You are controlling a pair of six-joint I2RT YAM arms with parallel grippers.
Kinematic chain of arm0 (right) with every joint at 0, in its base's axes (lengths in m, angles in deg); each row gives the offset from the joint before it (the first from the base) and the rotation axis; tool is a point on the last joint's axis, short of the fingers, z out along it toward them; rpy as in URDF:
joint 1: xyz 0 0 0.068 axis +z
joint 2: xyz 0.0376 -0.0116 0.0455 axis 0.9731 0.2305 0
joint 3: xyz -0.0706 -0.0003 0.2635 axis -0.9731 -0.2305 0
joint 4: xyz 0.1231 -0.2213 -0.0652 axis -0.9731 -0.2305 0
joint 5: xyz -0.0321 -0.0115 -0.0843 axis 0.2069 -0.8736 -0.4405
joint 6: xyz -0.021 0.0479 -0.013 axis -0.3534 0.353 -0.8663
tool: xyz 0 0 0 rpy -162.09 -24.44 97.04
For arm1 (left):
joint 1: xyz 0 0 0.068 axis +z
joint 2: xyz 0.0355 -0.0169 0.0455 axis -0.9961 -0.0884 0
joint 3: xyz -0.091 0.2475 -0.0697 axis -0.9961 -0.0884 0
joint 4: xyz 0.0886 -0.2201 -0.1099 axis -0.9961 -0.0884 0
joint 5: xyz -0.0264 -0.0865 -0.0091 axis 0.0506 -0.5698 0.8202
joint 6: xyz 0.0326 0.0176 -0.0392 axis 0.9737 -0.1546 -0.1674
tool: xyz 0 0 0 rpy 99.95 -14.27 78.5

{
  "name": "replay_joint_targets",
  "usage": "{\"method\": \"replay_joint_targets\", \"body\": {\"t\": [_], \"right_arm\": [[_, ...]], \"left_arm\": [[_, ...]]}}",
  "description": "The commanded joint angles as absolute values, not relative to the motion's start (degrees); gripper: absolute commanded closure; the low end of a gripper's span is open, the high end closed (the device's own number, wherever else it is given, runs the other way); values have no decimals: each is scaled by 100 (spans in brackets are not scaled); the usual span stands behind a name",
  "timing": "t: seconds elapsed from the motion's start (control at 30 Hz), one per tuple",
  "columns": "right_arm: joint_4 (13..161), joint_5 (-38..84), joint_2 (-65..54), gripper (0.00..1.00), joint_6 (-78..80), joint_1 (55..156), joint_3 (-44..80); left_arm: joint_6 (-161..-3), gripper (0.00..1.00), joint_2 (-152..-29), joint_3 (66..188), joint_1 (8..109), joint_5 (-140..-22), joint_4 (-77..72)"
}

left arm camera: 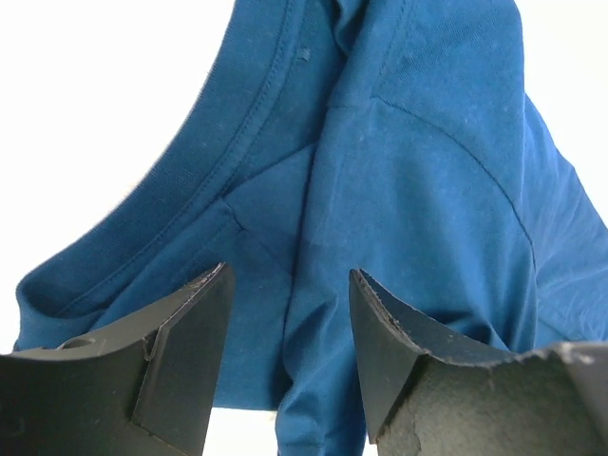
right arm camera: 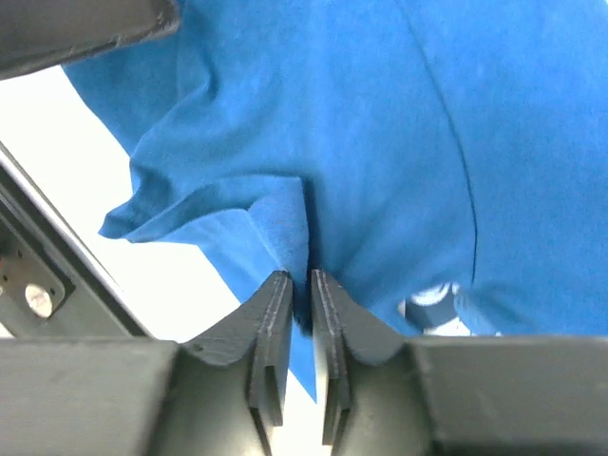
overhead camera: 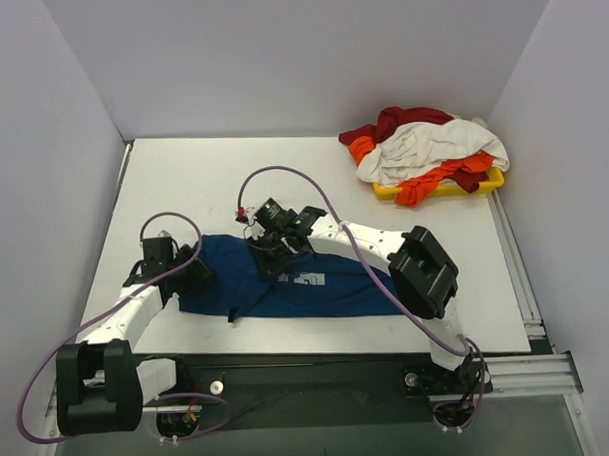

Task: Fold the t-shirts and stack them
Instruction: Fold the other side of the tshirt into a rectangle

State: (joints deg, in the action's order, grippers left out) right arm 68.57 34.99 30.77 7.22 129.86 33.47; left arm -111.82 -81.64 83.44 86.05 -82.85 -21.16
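A dark blue t-shirt (overhead camera: 327, 287) with a pale print (overhead camera: 308, 279) lies spread across the near middle of the table. My right gripper (overhead camera: 269, 259) is over its upper edge, opening around a fold of the blue cloth (right arm camera: 380, 142); its jaws (right arm camera: 299, 275) stand almost together with fabric between them. My left gripper (overhead camera: 191, 272) is at the shirt's left end. In the left wrist view it (left arm camera: 288, 275) is open, with a ridge of blue shirt (left arm camera: 399, 171) between the fingers. More t-shirts, dark red (overhead camera: 411, 117), white (overhead camera: 432, 143) and orange (overhead camera: 438, 178), are heaped at the back right.
The heap rests on a yellow tray (overhead camera: 388, 192) near the table's right edge. Grey walls close in the left, back and right sides. A metal rail (overhead camera: 516, 271) runs along the right edge. Cables loop above both arms.
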Motion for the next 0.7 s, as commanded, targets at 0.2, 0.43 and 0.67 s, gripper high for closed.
{"method": "replay_joint_targets", "body": {"t": [0.2,0.43,0.67], "right_arm": [[7087,3289,2351,67,743,13108,2527],[7149,3087,2018,58,795,13187,2579],[7211,2674,2026,53,1015,13354,3009]], "left_arm": [[-11288,39,-7965,8312,8045,-8239,-2130],[-11455,39,-8036,8206,7676,-8045,-2121],[-11516,39,-8045,8145,7658,-8063,-2051]]}}
